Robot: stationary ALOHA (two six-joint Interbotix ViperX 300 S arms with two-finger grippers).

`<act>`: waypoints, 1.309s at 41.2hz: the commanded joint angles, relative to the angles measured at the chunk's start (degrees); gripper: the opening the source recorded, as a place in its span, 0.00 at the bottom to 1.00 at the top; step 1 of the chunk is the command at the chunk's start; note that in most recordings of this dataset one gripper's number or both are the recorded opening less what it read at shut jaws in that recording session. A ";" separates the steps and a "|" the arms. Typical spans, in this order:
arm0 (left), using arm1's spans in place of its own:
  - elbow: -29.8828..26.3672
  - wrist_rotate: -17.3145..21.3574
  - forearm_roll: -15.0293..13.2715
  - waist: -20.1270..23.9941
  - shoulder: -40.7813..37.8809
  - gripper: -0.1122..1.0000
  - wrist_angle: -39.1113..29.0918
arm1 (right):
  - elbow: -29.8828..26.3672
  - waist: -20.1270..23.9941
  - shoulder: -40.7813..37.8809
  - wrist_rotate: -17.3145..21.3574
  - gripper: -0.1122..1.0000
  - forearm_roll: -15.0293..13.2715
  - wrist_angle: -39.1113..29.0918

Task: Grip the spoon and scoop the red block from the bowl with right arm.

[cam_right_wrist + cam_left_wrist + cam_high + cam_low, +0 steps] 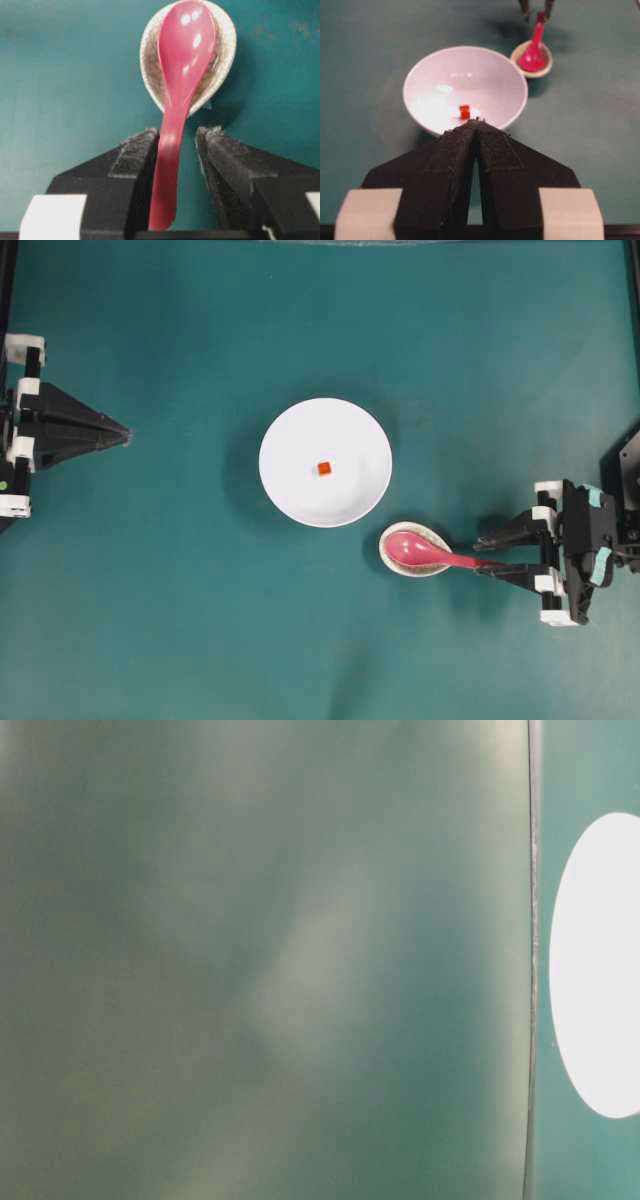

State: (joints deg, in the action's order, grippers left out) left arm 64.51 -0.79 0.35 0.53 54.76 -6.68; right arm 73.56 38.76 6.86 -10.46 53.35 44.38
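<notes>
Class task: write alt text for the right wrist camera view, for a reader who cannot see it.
A pink spoon lies with its handle between the right gripper's open black fingers, its scoop resting in a small crackled cream dish on a teal table.

Teal tabletop point(180, 620) — nothing of the room beyond it

A matte blue-green surface fills the overhead view, evenly lit, with soft shadows and dark strips along the left and right edges — the table-level view is a greenish blur crossed by one thin vertical line.
</notes>
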 commanded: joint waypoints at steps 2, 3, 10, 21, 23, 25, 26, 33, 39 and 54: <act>-1.14 0.09 0.09 0.18 -0.44 0.10 0.18 | -1.05 -0.09 -0.79 1.32 0.50 0.26 2.20; -1.23 0.09 0.09 0.18 -0.44 0.10 0.18 | -1.05 -0.09 -1.41 2.11 0.50 0.44 2.99; -1.14 0.00 0.09 0.18 -0.35 0.10 0.18 | -1.32 0.00 -5.27 7.73 0.49 0.53 7.73; -1.14 0.09 0.09 0.18 -0.35 0.10 0.18 | -2.64 2.11 -10.46 12.39 0.49 0.62 13.71; -1.14 0.00 0.09 0.18 -0.35 0.10 0.18 | -2.81 2.72 -10.99 12.39 0.49 0.62 14.33; -1.14 0.00 0.09 0.18 -0.44 0.10 0.18 | -2.90 3.25 -11.51 12.39 0.49 0.70 15.03; -1.14 0.09 0.09 0.18 -0.44 0.10 0.18 | -2.99 3.43 -11.69 12.39 0.49 0.70 15.38; -1.14 0.00 0.09 0.18 -0.44 0.10 0.18 | -2.90 4.75 -13.71 12.39 0.49 1.41 16.52; -1.14 0.00 0.09 0.18 -0.44 0.10 0.18 | -3.34 5.19 -15.56 12.39 0.49 2.29 16.44; -0.97 0.00 0.09 0.18 -0.44 0.10 0.18 | -3.25 5.19 -16.35 12.39 0.49 2.37 15.82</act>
State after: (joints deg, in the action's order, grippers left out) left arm 64.51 -0.79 0.35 0.62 54.76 -6.68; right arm 70.49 43.51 -10.02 1.93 55.55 60.03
